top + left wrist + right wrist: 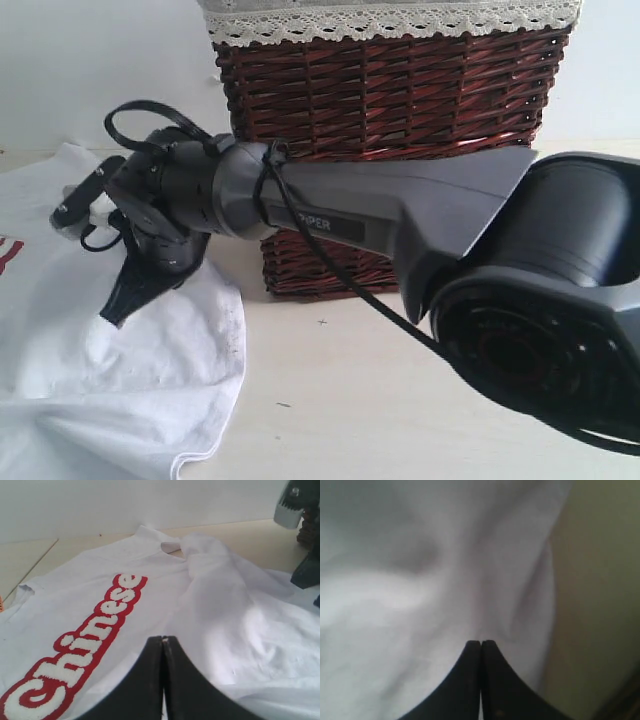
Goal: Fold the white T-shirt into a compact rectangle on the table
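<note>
The T-shirt (210, 610) lies spread but rumpled on the worktop (400, 400), with the left fingers (147, 680) closed on nothing visible above its chest and the right fingers (465, 680) closed at a crease near its edge, probably to draw a fold across.

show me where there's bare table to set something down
The best bare patch of table lies in front of the basket, between the edge of the white T-shirt and the big joint of the right arm. A thin strip also shows beyond the shirt collar in the left wrist view. The left side is crowded: shirt spread out, arm reaching over it.
</note>
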Tool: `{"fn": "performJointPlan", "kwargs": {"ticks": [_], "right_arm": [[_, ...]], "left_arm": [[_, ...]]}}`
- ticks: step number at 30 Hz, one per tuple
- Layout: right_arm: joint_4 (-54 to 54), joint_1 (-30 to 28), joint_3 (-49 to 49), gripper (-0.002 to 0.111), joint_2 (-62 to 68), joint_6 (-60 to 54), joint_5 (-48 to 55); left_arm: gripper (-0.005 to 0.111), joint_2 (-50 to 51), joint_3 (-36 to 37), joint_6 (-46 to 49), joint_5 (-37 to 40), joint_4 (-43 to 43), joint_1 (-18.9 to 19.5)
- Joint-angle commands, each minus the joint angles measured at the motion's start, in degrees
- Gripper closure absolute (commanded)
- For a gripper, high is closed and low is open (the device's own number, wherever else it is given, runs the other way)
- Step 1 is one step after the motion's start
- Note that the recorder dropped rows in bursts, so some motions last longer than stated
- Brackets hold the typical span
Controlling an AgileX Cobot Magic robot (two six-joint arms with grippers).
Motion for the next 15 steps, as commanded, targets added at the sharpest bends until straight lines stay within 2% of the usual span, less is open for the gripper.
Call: {"fn": "performJointPlan", "kwargs": {"ticks": [1, 8, 10, 15], "right_arm": [[-3.49, -1.34, 0.02, 0.108, 3.88, 1.65, 4.82], [-2.27, -3.20, 0.02, 0.108, 5.54, -0.96, 21.36], [1.95, -3.20, 0.02, 0.108, 5.20, -3.47, 24.87], [15.37, -2.75, 0.02, 0.108, 3.82, -13.10, 25.42]], "left_arm": [[0.107, -0.27, -0.03, -0.40, -0.52, 0.14, -0.36], [0.107, -0.27, -0.03, -0.40, -0.52, 0.14, -0.36], [0.107, -0.27, -0.03, -0.40, -0.52, 0.14, -0.36], [0.107, -0.27, -0.03, -0.40, -0.52, 0.14, -0.36]]}}
